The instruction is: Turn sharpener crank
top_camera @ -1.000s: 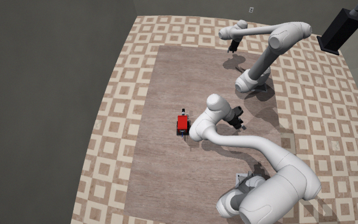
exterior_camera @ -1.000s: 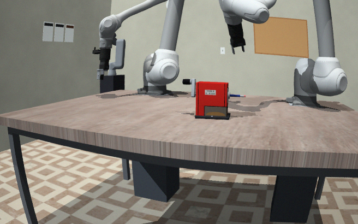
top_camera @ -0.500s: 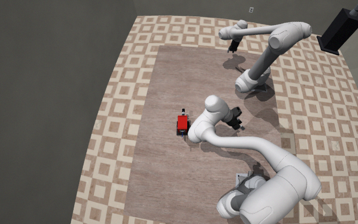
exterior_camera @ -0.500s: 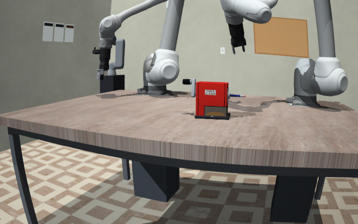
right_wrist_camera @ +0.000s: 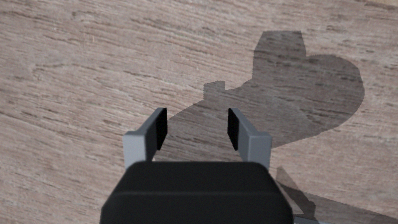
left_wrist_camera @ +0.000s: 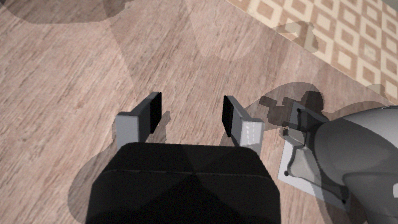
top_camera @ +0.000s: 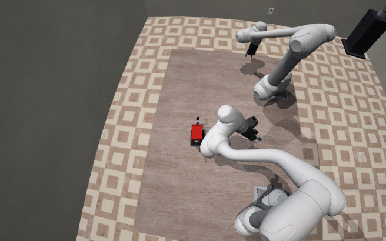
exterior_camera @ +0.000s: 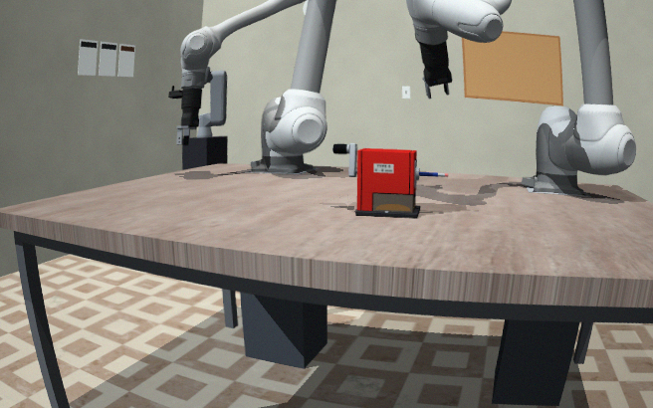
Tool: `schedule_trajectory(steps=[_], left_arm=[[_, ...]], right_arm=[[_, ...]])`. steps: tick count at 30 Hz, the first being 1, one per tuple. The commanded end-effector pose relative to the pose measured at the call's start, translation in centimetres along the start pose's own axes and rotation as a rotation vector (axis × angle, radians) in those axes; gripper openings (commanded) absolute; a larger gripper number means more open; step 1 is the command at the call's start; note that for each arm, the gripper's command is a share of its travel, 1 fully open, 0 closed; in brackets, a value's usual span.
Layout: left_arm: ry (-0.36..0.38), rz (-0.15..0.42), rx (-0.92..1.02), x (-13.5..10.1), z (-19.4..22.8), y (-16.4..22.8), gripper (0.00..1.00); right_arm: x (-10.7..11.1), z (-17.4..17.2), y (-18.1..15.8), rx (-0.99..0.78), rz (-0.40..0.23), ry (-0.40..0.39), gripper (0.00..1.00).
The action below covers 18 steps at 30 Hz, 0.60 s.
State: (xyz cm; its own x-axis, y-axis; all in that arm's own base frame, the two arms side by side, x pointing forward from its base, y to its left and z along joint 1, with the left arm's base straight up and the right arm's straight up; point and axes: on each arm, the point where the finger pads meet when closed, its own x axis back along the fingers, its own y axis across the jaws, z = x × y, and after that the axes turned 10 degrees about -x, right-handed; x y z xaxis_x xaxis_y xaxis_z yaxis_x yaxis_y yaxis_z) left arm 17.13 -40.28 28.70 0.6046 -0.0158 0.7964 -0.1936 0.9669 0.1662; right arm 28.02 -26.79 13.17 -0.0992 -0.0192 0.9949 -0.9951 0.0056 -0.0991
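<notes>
Sharpener (top_camera: 196, 131) (exterior_camera: 387, 177) stands upright on bench (top_camera: 173, 179) (exterior_camera: 166, 218), crank (top_camera: 197, 120) (exterior_camera: 352, 159) opposite blue pencil (top_camera: 196, 144) (exterior_camera: 430, 174). Exterior view shows its front, hidden from top: lower window (exterior_camera: 404, 199) with orange-brown contents, pale label (exterior_camera: 383, 168) reading "TYPE", rest illegible. Wrist views lack sharpener. Left end effector (top_camera: 258, 135) (exterior_camera: 437, 93) (left_wrist_camera: 193, 107) fully open, nothing held; right end effector (top_camera: 248, 56) (exterior_camera: 182, 141) (right_wrist_camera: 197, 115) likewise. Both well apart from crank.
</notes>
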Motion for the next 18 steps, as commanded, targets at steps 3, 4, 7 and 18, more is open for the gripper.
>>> schedule_trajectory(steps=[3, 4, 7, 18], left_arm=[[-0.008, 0.009, 0.002, 0.5, -1.0, 0.7, 1.0], [-0.008, 0.009, 0.002, 0.5, -1.0, 0.7, 1.0], [-0.008, 0.015, 0.006, 0.8, -1.5, 0.9, 1.0], [-0.008, 0.042, 0.025, 2.1, -3.6, 2.0, 1.0]], right_arm=[[0.0, 0.0, 0.0, 0.0, 0.001, 0.0, 1.0], [0.0, 0.0, 0.0, 0.0, 0.001, 0.0, 1.0], [0.0, 0.0, 0.0, 0.0, 0.001, 0.0, 1.0], [0.0, 0.0, 0.0, 0.0, 0.001, 0.0, 1.0]])
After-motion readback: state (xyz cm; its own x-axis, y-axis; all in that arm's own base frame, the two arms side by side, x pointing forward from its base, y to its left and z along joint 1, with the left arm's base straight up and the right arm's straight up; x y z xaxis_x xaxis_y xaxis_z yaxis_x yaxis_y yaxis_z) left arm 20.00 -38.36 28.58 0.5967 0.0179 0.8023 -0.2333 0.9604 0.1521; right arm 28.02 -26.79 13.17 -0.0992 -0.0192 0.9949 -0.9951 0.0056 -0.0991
